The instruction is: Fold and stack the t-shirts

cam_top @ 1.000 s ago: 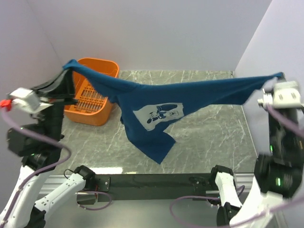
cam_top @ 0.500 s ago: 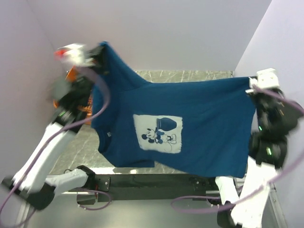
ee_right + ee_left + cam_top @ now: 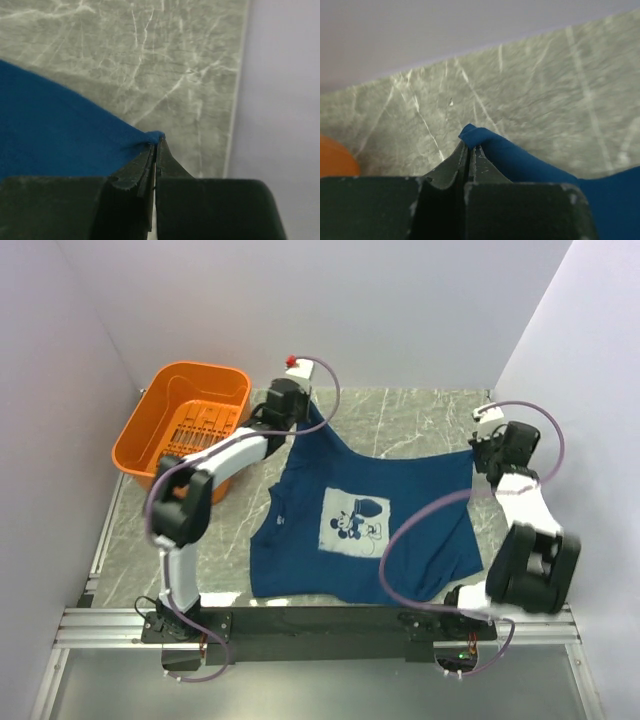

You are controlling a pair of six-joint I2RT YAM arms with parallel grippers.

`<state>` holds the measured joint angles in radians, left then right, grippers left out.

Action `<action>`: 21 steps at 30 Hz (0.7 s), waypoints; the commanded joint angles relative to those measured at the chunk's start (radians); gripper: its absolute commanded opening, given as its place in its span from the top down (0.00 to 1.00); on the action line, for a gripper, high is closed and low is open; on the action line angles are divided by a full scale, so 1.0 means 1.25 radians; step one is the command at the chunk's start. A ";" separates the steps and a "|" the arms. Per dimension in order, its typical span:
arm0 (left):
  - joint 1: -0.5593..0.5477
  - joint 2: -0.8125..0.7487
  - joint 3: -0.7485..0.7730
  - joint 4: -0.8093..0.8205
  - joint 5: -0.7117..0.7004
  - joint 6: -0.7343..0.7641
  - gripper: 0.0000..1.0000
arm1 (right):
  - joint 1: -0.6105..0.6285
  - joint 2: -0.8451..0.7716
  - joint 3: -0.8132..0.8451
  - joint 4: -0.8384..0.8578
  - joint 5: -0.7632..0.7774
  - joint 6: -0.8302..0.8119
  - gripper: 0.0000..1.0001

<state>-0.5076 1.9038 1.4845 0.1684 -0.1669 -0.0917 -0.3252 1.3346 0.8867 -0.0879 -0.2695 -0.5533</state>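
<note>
Currently step: flattening | shirt print-up on table, far edge held taut | left gripper pinching one far corner | right gripper pinching the other | purpose, likely: a smooth lay for folding

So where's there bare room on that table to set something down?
Bare table shows along the back wall, between left tool and right tool. Another patch lies between t-shirt and orange basket, though the left arm crosses it. The middle is crowded.
</note>
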 commanded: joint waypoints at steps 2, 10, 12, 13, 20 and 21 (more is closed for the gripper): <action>0.000 0.116 0.148 0.011 -0.098 -0.016 0.99 | 0.001 0.173 0.108 0.170 -0.015 0.063 1.00; 0.002 0.249 0.273 -0.014 -0.154 0.005 1.00 | 0.012 0.375 0.251 0.169 0.052 0.081 1.00; 0.005 0.259 0.294 -0.014 -0.162 0.023 1.00 | 0.012 0.395 0.274 0.169 0.057 0.081 1.00; 0.005 0.263 0.297 -0.012 -0.165 0.030 1.00 | 0.012 0.400 0.278 0.169 0.061 0.079 1.00; 0.029 0.215 0.242 0.046 -0.188 0.065 1.00 | 0.011 0.398 0.308 0.186 0.073 0.073 1.00; 0.033 0.207 0.238 0.047 -0.184 0.065 1.00 | 0.012 0.399 0.315 0.178 0.070 0.073 1.00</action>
<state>-0.4923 2.2333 1.7996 0.1566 -0.3672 -0.0368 -0.3164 1.8446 1.2179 0.0792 -0.1986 -0.4652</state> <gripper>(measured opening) 0.031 0.010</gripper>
